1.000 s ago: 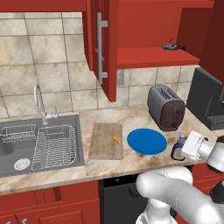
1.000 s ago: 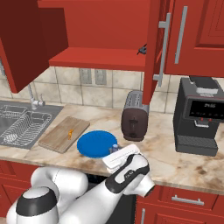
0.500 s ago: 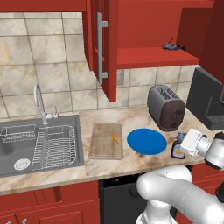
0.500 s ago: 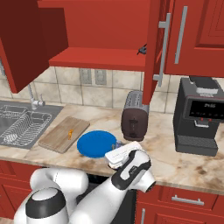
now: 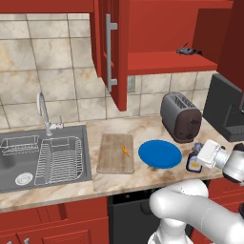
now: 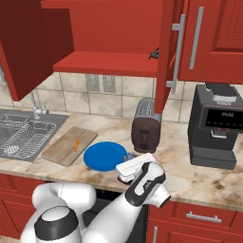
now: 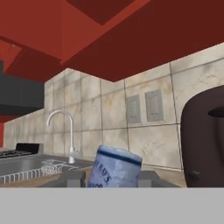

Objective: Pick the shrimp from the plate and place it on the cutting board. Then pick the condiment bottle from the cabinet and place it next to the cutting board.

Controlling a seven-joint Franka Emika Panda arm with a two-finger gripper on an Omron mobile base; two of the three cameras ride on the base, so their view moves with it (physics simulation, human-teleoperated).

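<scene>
Marble counter (image 5: 143,178): condiment bottle (image 5: 193,162) half hidden behind the pincer (image 5: 200,159).

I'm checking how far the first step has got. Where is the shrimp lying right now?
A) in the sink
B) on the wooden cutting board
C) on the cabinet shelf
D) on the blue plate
B: the small orange shrimp lies on the cutting board, while the blue plate beside it is bare.

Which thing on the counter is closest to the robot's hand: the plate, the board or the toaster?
The blue plate. It lies right beside the gripper; the toaster stands further back, and the wooden board lies beyond the plate.
</scene>
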